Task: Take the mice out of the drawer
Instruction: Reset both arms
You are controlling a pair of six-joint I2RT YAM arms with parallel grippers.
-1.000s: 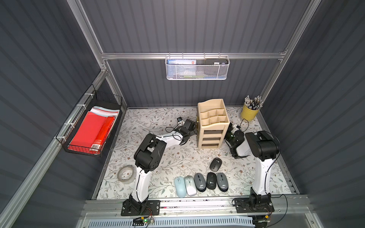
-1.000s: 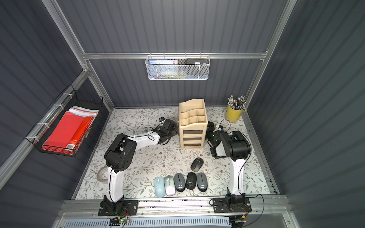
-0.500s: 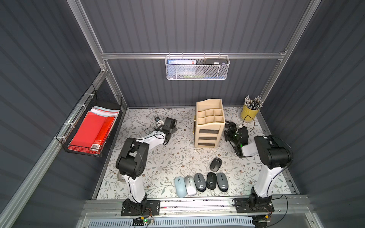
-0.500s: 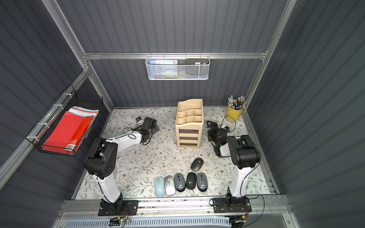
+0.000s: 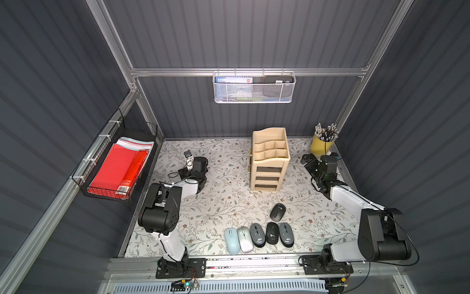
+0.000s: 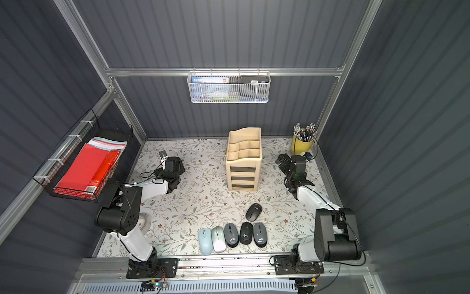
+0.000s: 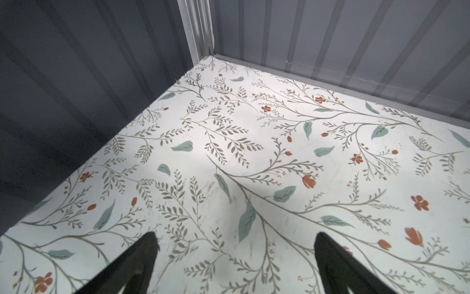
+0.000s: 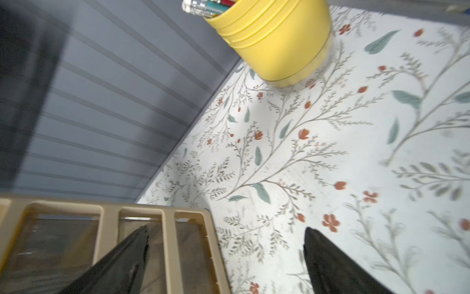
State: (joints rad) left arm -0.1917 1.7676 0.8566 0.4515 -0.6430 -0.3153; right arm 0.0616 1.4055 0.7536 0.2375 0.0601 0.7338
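Top views both showed the box [image 5: 269, 163] standing at the back of the flowery surface [image 5: 216, 203]. Its three drawers [image 5: 266, 179] all looked shut, and I could not see inside them.

Six mice lay out in front of the box. Five sat side by side in a neat row well in front of it: the blue mouse [image 5: 232, 240], the silver mouse [image 5: 244, 239], a grey mouse [image 5: 257, 234], a black mouse [image 5: 272, 233] and the other grey mouse [image 5: 285, 234]. They were packed close, likely so they took little room and were easy to count. The lone black mouse [image 5: 277, 211] lay tilted between the box and the row, as if it had only been put down and not lined up.

The left arm [image 5: 188, 188] sat well to the left of the box. The right arm [image 5: 351, 198] sat to the right of it, near the yellow cup [image 5: 321, 147]. I think they sat out at the sides so the box and the mice were not blocked.

In the left wrist view the jaws stood wide apart over bare surface, holding nothing. In the right wrist view the jaws were wide apart and empty too, with a corner of the box behind one of them. Empty jaws fit a job that looked done.
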